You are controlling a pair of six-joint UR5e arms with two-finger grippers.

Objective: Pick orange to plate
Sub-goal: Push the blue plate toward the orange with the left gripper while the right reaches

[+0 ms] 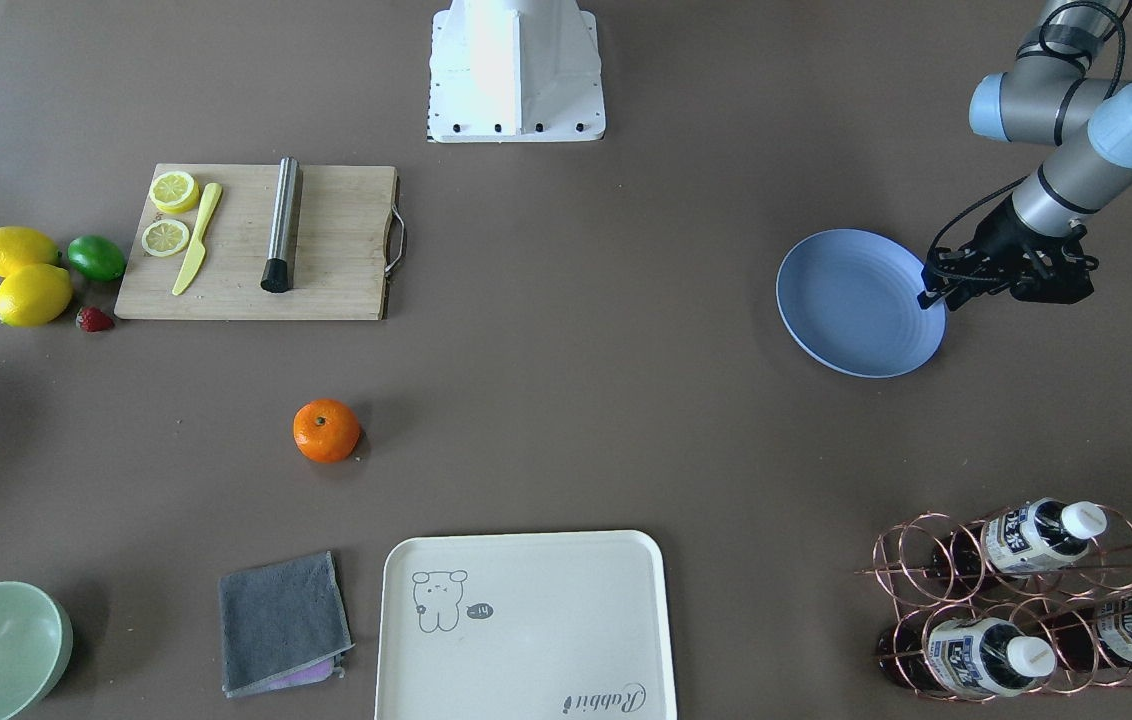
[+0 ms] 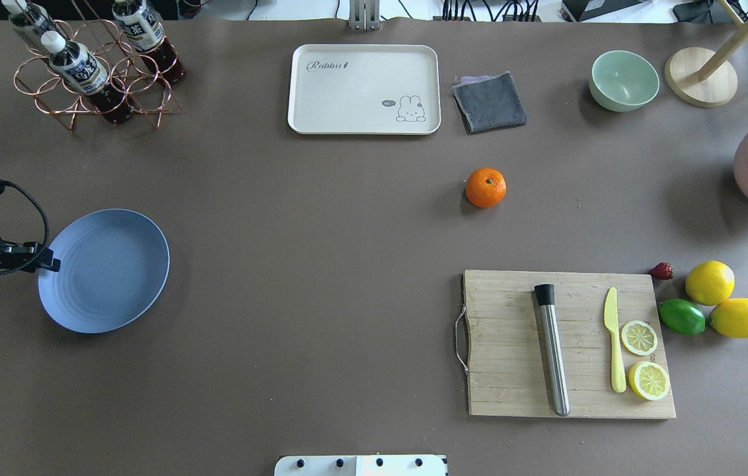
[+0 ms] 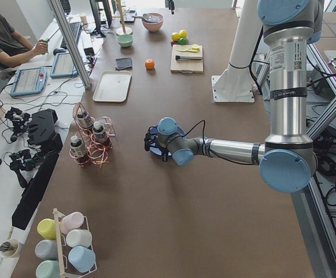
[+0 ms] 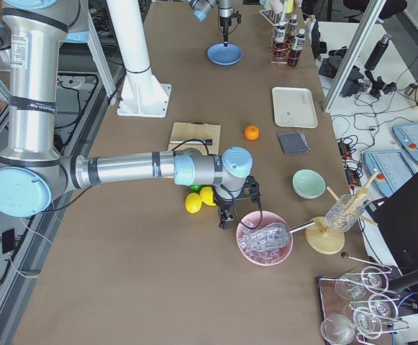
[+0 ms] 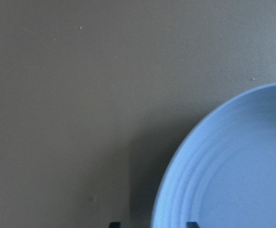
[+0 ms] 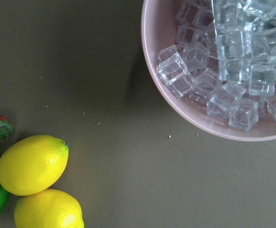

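The orange (image 1: 326,430) lies alone on the brown table between the cutting board and the cream tray, far from both arms. The periwinkle plate (image 1: 856,300) rests empty on the robot's left side. My left gripper (image 1: 929,292) hangs low at the plate's outer rim. In the left wrist view its two fingertips (image 5: 191,223) stand apart with the plate's rim (image 5: 176,180) between them, so it is open. My right gripper (image 4: 226,218) shows only in the exterior right view, between the lemons and the pink ice bowl; it is open.
A wooden cutting board (image 2: 569,344) holds a steel muddler, a yellow knife and lemon halves. Beside it lie two lemons (image 2: 710,282), a lime and a strawberry. A cream tray (image 2: 364,89), grey cloth (image 2: 489,101), green bowl (image 2: 624,80), bottle rack (image 2: 93,66) and pink ice bowl (image 6: 214,71) line the far side.
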